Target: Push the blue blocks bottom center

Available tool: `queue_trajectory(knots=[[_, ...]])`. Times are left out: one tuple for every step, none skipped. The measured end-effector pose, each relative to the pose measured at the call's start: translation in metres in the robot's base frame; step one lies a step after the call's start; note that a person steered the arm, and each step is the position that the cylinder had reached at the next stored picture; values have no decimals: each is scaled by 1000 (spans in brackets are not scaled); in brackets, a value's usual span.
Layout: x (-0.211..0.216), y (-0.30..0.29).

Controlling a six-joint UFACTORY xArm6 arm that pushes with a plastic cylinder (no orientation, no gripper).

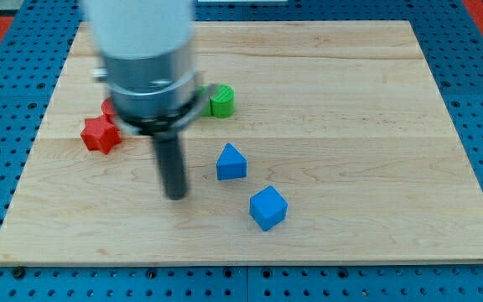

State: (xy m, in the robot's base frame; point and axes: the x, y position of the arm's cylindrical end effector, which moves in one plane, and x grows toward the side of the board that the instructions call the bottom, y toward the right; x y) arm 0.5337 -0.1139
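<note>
A blue triangular block [231, 162] lies near the board's middle. A blue cube [268, 207] lies below and to the right of it, toward the view's bottom. My tip [175, 196] rests on the board to the left of both blue blocks, about level with the gap between them and not touching either. The arm's grey body above the rod hides part of the board at the view's upper left.
A red star block [100, 134] lies at the view's left, with another red block [108, 107] partly hidden behind the arm. A green cylinder [221, 101] stands above the blue blocks. The wooden board [376, 126] sits on blue pegboard.
</note>
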Motion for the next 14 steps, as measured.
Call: queue_trajectory(knots=[[-53,3],[-79,65],[-77,118],[-61,122],[-42,122],[-52,78],[-89,70],[-65,11],[-33,24],[-28,88],[-50,109],[-82,116],[-124,160],[-104,223]])
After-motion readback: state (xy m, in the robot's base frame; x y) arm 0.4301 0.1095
